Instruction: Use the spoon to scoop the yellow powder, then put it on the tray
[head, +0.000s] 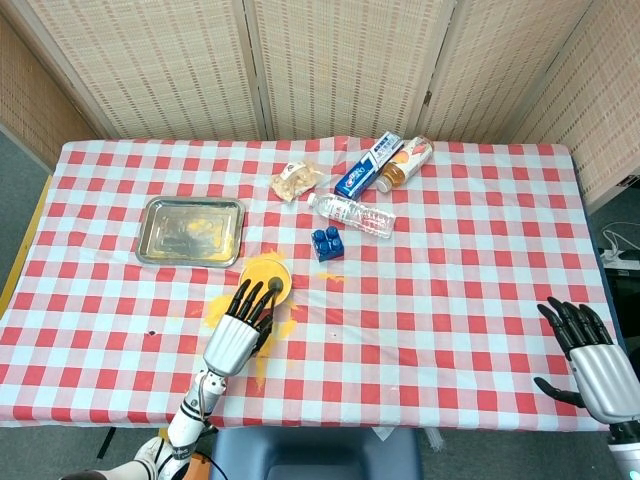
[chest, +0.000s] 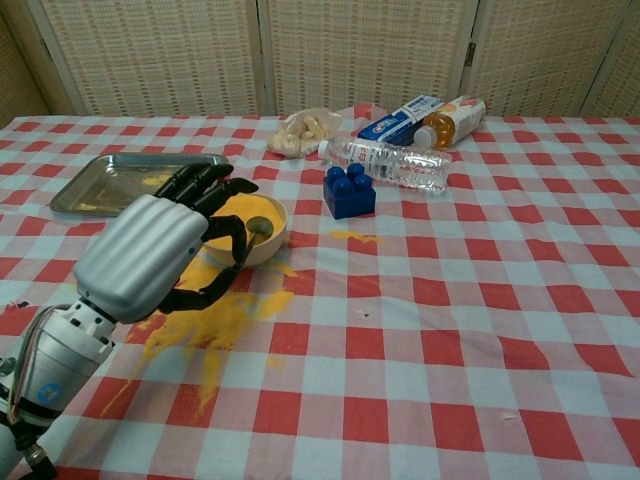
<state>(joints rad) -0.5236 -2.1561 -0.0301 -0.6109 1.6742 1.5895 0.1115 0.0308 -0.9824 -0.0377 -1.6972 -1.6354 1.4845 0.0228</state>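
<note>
A small bowl (head: 262, 269) (chest: 270, 208) of yellow powder stands on the checked cloth just in front of the metal tray (head: 160, 247) (chest: 100, 188), which has some yellow powder on it. My left hand (head: 236, 333) (chest: 150, 252) holds a dark-handled spoon (head: 275, 288) (chest: 259, 227), whose head sits over the right side of the bowl. The hand is close to the bowl's front edge. My right hand (head: 592, 357) hovers open at the table's front right corner, holding nothing; only the head view shows it.
Spilled yellow powder (head: 213, 311) (chest: 215, 322) covers the cloth around and in front of the bowl. Behind and right of the bowl are a blue block (head: 326, 243) (chest: 349, 191), a lying water bottle (head: 352, 214) (chest: 388, 163), a toothpaste box (head: 367, 165), an orange bottle (head: 404, 161) and a snack bag (head: 294, 180).
</note>
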